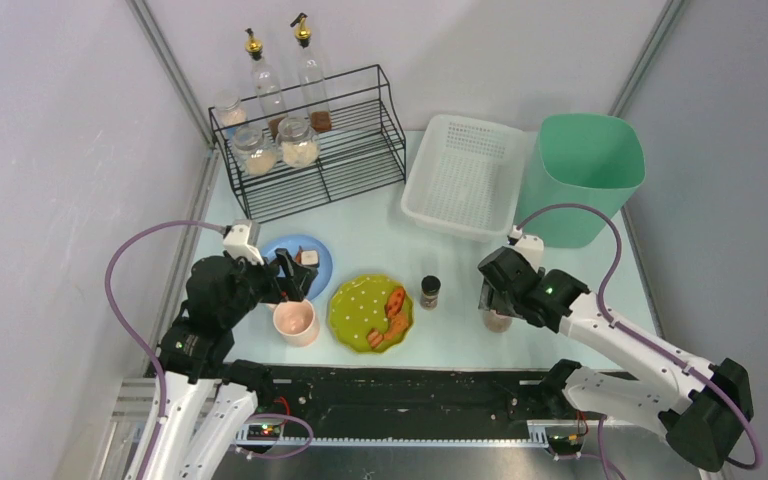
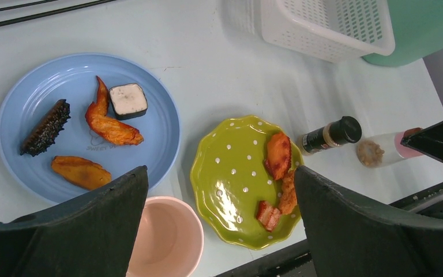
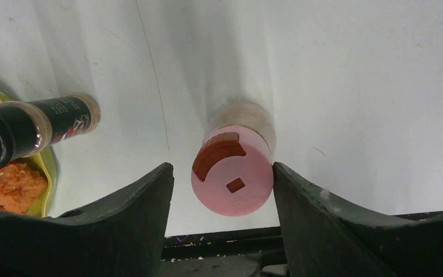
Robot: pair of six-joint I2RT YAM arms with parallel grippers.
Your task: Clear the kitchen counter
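Observation:
On the pale green kitchen counter stand a blue plate with food, a pink cup, a green dotted plate with fried pieces, a dark spice bottle and a pink-lidded shaker. My right gripper straddles the shaker. Its right finger touches the lid, and a gap shows at the left finger. The shaker stands on the counter. My left gripper hangs wide open above the cup and the green plate, holding nothing.
A black wire rack with jars and oil bottles stands at the back left. A white perforated basket and a green bin are at the back right. A black rail edges the counter's front.

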